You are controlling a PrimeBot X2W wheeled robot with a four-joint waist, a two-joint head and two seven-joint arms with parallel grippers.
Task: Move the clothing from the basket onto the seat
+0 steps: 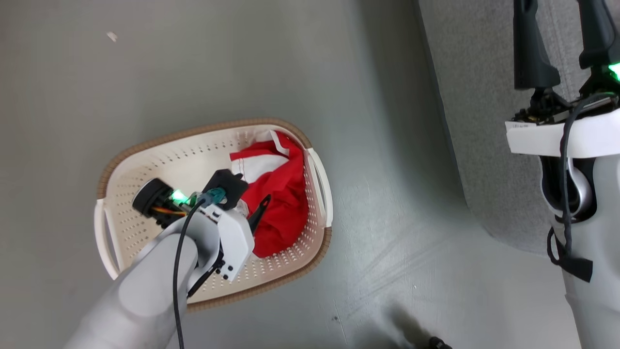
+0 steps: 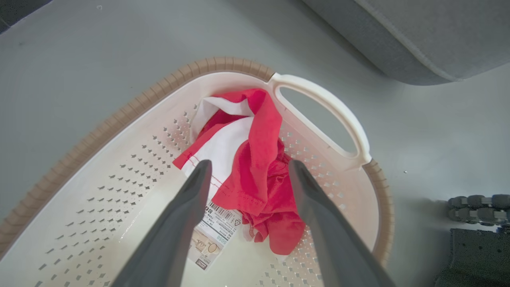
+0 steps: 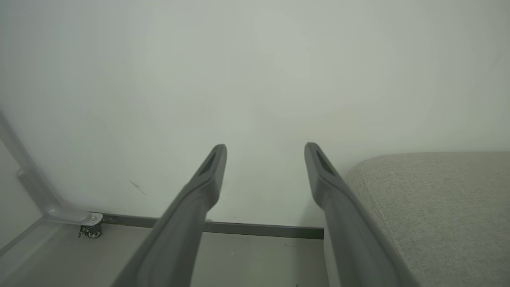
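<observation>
Pick-up step, it seems. Left gripper (image 2: 250, 164), spread apart, hangs above the clothing (image 2: 259, 131) at frame centre in the basket (image 2: 119, 115). Next, probably: descend, close. Right gripper (image 3: 265, 148): apart.

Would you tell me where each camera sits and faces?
Head view: from the head, down onto the cream perforated plastic basket; left arm, right arm show.
Left wrist view: along the open left gripper into the basket, at red fabric clothing.
Right wrist view: past the open right gripper, pale wall and grey woven seat.
First two share basket, clothing.
</observation>
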